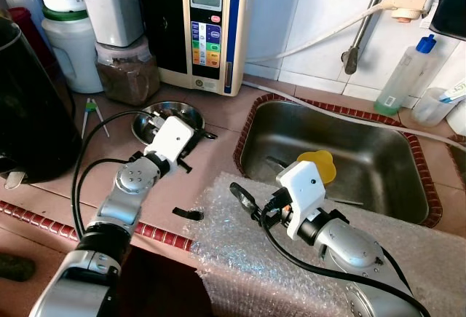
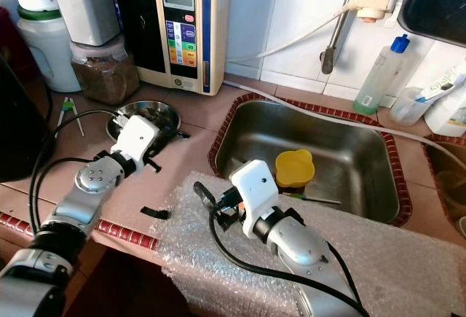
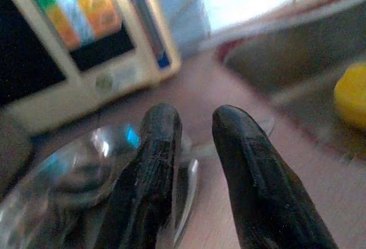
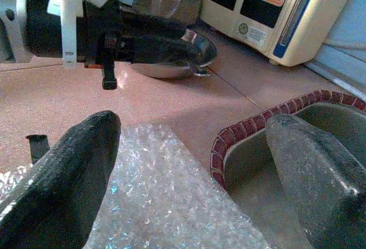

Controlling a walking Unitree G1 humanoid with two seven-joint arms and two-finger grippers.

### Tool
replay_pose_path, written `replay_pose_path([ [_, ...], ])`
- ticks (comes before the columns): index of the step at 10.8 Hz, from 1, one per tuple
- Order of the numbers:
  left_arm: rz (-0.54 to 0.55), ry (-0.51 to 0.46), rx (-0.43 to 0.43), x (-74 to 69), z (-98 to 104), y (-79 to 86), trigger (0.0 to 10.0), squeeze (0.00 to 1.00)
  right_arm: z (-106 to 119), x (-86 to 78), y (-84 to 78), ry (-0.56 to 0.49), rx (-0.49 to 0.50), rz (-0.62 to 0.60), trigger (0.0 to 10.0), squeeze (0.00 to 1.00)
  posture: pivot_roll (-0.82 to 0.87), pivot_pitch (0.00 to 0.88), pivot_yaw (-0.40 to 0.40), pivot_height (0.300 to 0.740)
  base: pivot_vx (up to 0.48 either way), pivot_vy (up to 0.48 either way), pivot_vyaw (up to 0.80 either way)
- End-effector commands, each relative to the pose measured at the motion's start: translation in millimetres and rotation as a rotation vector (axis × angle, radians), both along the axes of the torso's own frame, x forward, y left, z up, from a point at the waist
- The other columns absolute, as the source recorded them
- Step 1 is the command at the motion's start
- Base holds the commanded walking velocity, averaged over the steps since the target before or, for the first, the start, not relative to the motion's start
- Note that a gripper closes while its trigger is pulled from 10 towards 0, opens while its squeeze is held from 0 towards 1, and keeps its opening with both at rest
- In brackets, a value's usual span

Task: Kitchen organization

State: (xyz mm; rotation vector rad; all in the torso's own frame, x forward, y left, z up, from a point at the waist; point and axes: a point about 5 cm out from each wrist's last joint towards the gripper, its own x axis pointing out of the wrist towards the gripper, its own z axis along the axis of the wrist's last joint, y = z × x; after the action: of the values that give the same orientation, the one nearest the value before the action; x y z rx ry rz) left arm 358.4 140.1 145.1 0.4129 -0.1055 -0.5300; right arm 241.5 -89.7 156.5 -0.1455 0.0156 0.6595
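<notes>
Bubble wrap point(image 1: 247, 259) under R pincer point(image 4: 194, 163), fingers apart; yellow cup point(image 1: 318, 165) in sink point(image 1: 408, 186).

White tiled wall point(image 1: 313, 11) behind a reddish-brown countertop point(image 1: 218, 149); inset steel sink point(image 1: 378, 178) edged with red tile trim, daylit.
</notes>
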Motion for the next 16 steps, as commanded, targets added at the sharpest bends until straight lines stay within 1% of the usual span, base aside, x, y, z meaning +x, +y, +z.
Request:
replay_pose_path([
  [1,-0.045,-0.062,-0.018,-2.4,10,-7.2,10.0,1.00,0,2.5,-2.9,-0.009,-0.015,-0.010,10.0,0.00,0.11,0.000,-0.061,0.740,0.000,0.000,0.00],
  [2,-0.077,-0.090,-0.050,-6.0,14,-12.7,10.0,1.00,0,2.6,-3.6,-0.009,-0.017,-0.011,10.0,0.00,0.11,0.000,-0.063,0.740,0.000,0.000,0.00],
  [3,-0.104,-0.154,-0.108,-11.4,20,-18.2,10.0,1.00,-1,2.8,-4.3,-0.009,-0.019,-0.012,10.0,0.00,0.11,0.000,-0.063,0.740,0.000,0.000,0.00],
  [4,-0.139,-0.152,-0.115,-16.3,15,-26.6,10.0,1.00,-3,2.3,-4.5,-0.001,-0.021,-0.008,10.0,0.00,0.11,0.000,-0.065,0.740,0.000,0.000,0.00],
  [6,-0.180,-0.129,-0.095,-21.6,3,-40.1,10.0,1.00,-4,2.2,-3.6,0.013,-0.016,-0.003,10.0,0.00,0.11,0.000,-0.067,0.740,0.000,0.000,0.00],
  [7,-0.200,-0.120,-0.091,-22.3,0,-46.1,10.0,1.00,-5,1.8,-3.2,0.016,-0.015,-0.001,10.0,0.00,0.11,0.000,-0.069,0.740,0.000,0.000,0.00],
  [8,-0.203,-0.115,-0.084,-21.6,-3,-48.8,10.0,1.00,-5,1.5,-3.3,0.016,-0.016,0.000,10.0,0.00,0.10,0.000,-0.069,0.740,0.000,0.000,0.00],
  [10,-0.185,-0.131,-0.084,-17.9,-4,-54.9,10.0,1.00,-5,0.3,-4.4,0.018,-0.016,-0.005,10.0,0.00,0.09,0.000,-0.063,0.740,0.000,0.000,0.00],
  [11,-0.169,-0.139,-0.064,-16.9,-6,-58.3,10.0,1.00,-5,-0.7,-4.1,0.019,-0.015,-0.007,10.0,0.00,0.09,0.000,-0.061,0.740,0.000,0.000,0.00],
  [12,-0.123,-0.139,-0.024,-13.3,-10,-59.3,10.0,1.00,-4,-2.2,-3.3,0.019,-0.013,-0.009,10.0,0.00,0.08,0.000,-0.058,0.740,0.000,0.000,0.00],
  [14,-0.038,-0.153,0.010,-5.4,-12,-59.6,10.0,1.00,-3,-3.7,-2.7,0.018,-0.010,-0.013,10.0,0.00,0.07,0.000,-0.056,0.740,0.000,0.000,0.00],
  [15,-0.027,-0.155,0.018,-3.5,-12,-61.6,10.0,0.32,-3,-4.3,-2.5,0.017,-0.009,-0.013,10.0,0.00,0.07,0.000,-0.056,0.740,0.000,0.000,0.00],
  [16,-0.015,-0.153,0.039,-1.6,-13,-62.7,10.0,0.00,-3,-4.7,-2.4,0.019,-0.010,-0.014,10.0,0.00,0.07,0.000,-0.055,0.740,0.000,0.000,0.00],
])
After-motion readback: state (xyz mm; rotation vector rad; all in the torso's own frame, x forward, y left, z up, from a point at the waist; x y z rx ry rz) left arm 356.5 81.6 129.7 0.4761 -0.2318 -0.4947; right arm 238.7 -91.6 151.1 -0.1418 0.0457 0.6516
